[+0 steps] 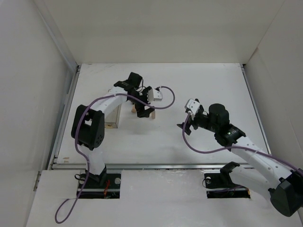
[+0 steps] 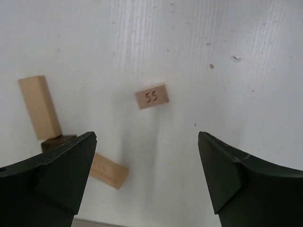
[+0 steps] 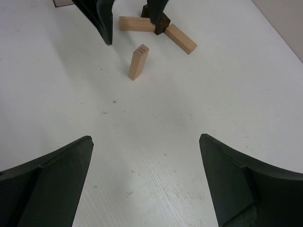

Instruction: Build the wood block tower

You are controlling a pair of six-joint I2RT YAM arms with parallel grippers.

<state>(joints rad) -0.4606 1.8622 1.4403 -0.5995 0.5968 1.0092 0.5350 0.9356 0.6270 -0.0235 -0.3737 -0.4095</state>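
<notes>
One light-tan wooden block (image 2: 152, 96) stands upright on the white table, with "55" on its top face. It also shows in the right wrist view (image 3: 138, 62). Two more tan blocks (image 3: 137, 23) (image 3: 181, 39) lie flat behind it, on either side of a small dark block (image 3: 162, 23). No arch stands. My left gripper (image 2: 147, 137) is open and empty, hovering above the upright block (image 1: 143, 111). My right gripper (image 3: 146, 138) is open and empty, high over bare table to the right of the blocks (image 1: 186, 121).
A clear rectangular box (image 1: 112, 118) stands on the table just left of the blocks, beside the left arm. White walls enclose the table at the left, back and right.
</notes>
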